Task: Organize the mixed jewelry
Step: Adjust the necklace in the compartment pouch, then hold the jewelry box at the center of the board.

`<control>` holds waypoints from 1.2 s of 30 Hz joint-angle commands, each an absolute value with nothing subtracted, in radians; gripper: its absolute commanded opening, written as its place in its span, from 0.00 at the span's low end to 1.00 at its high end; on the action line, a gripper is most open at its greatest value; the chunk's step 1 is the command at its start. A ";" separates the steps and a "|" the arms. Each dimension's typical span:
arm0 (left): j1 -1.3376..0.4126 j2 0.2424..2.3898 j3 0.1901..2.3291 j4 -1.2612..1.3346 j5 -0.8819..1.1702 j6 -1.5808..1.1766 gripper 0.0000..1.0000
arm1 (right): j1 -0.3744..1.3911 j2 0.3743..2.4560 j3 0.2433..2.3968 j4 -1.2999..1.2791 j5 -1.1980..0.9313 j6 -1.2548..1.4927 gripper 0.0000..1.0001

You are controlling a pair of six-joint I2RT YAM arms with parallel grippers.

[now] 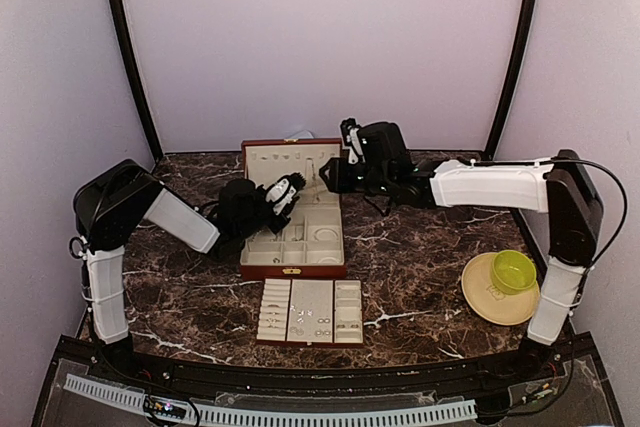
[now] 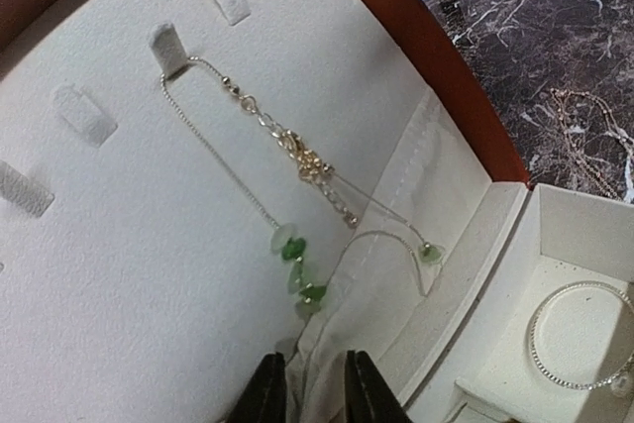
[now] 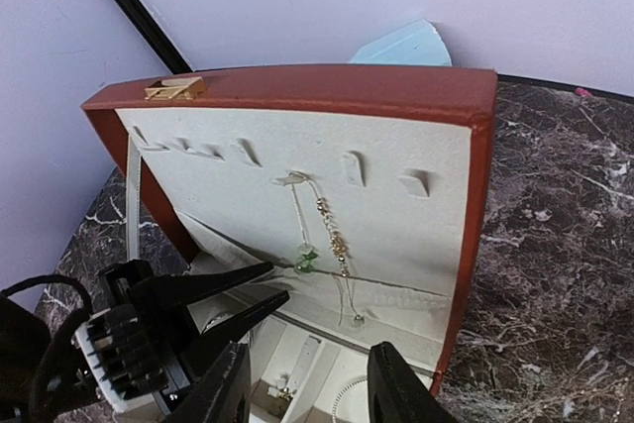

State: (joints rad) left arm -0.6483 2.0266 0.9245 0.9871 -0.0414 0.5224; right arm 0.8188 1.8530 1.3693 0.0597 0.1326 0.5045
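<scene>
1. I see the jewelry box [image 1: 293,209] at the middle of the table [image 1: 420,247], toward the far edge, its lid [image 1: 290,159] standing upright behind the compartments.
2. The ring tray [image 1: 310,311] lies just in front of the box, nearer the table's near edge, with small rings and earrings [image 1: 322,327] in its slots.
3. A plate [image 1: 490,297] sits near the table's right edge, a bowl [image 1: 514,270] on it.
4. A necklace [image 2: 287,160] hangs from a hook [image 2: 168,47] on the lid's inner face.
5. A bracelet [image 2: 580,334] lies in a box compartment.
6. My left gripper [image 1: 285,192] is over the box's left side; my right gripper [image 1: 335,172] is by the lid's right edge.
</scene>
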 commanded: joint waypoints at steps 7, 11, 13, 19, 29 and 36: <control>-0.658 1.871 0.870 0.977 -0.006 0.460 0.38 | 0.795 1.688 1.313 0.099 0.075 0.275 0.70; -0.658 1.799 0.823 0.976 -0.003 0.424 0.42 | 0.775 1.686 1.362 0.035 0.058 0.186 0.84; -0.659 1.767 0.802 0.956 0.026 0.405 0.42 | 0.760 1.696 1.387 0.010 0.036 0.150 0.85; -0.652 1.639 0.747 0.897 -0.033 0.273 0.46 | 0.718 1.752 1.479 -0.065 -0.070 0.041 0.87; -0.458 1.453 0.776 0.585 0.107 -0.134 0.61 | 0.687 1.911 1.710 -0.212 -0.155 -0.176 0.88; -0.382 1.536 0.841 0.559 0.237 -0.157 0.66 | 0.685 2.008 1.857 -0.308 -0.180 -0.267 0.88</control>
State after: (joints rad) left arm -0.3992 1.4948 0.7921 0.6048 0.1299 -0.1001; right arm 0.6907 1.9682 1.7657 -0.2512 -0.1390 -0.1848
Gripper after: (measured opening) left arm 0.652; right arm 0.882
